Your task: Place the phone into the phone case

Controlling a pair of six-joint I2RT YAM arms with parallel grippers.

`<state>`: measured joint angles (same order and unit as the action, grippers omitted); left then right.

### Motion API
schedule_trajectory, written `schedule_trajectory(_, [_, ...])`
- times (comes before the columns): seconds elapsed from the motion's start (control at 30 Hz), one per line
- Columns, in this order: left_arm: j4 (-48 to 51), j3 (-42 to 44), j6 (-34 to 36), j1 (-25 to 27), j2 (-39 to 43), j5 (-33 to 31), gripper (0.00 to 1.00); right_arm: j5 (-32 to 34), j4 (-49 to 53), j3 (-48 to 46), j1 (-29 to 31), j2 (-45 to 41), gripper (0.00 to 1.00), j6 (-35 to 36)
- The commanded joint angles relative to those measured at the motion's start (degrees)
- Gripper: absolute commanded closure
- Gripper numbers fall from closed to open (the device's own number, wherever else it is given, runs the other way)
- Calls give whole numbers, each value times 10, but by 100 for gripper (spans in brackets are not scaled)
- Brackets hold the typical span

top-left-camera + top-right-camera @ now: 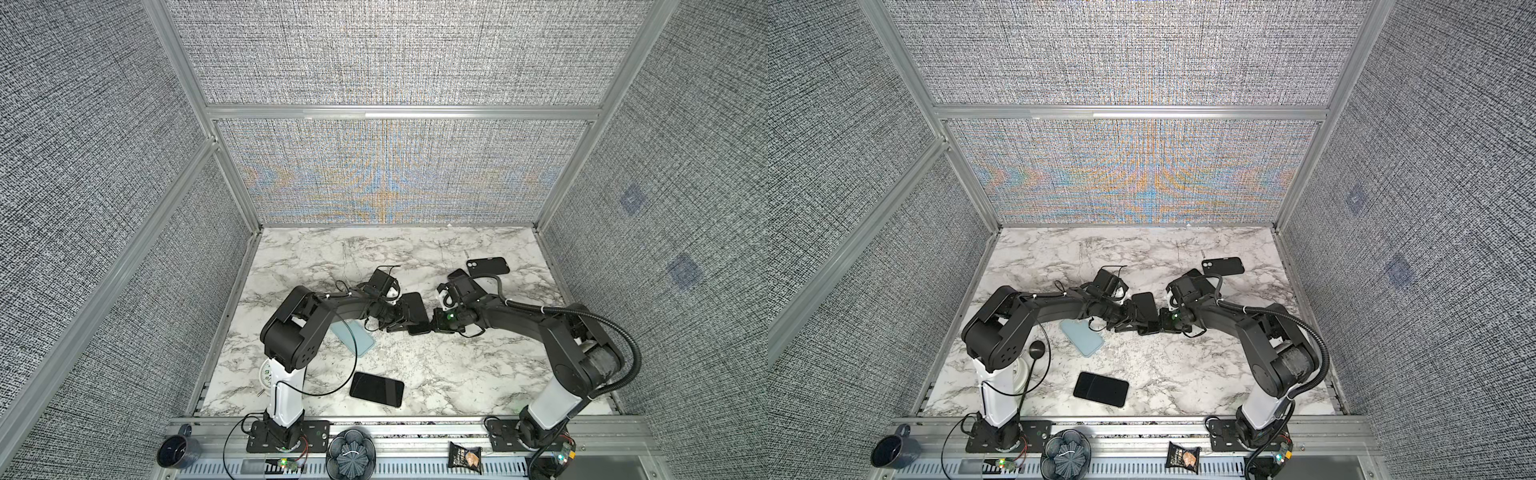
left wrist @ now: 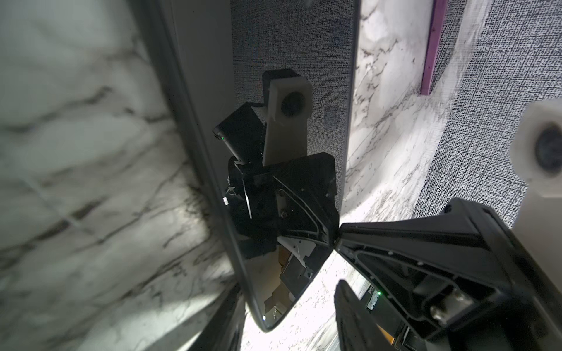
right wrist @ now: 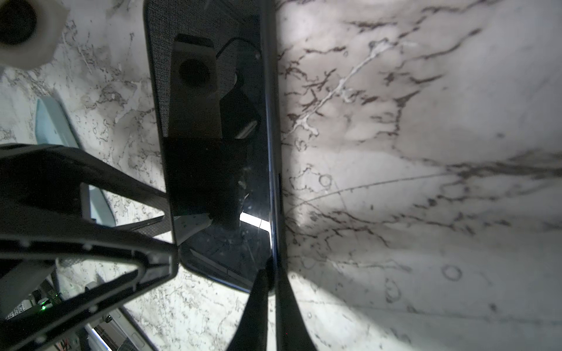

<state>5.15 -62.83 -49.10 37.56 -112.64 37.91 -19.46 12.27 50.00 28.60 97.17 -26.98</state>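
1. White round dial (image 1: 266, 371) at the left edge of the worktop (image 1: 436, 374), partly hidden by the left arm: a numeral "10" reads on its face; other marks are too small to tell.
2. Snack packet (image 1: 465, 457) on the front rail: printed lettering present, not legible.
3. No other readable text found.

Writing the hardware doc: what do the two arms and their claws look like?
Both arms: matte black links on a white lower segment and black base plates. The right arm carries a corrugated black hose, the left arm thin black cables. Each claw has black triangular open-frame fingers; a green LED glows at the right wrist.
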Motion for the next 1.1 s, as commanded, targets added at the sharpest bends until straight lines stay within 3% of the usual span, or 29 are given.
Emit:
schedule_trajectory(0.0, [7,6,8,1,1,-18,51,7,55,8,7,-7,90,13])
schedule_trajectory(0.2, [27,22,22,-10,27,-42,51,57,104,35,8,-43,86,40])
schedule_trajectory(0.53, [51,32,41,-12,55,-64,50,78,106,62,22,-13,76,48])
schedule_trajectory(1.07, [34,58,44,-19,73,-64,48,128,113,58,36,20,76,55])
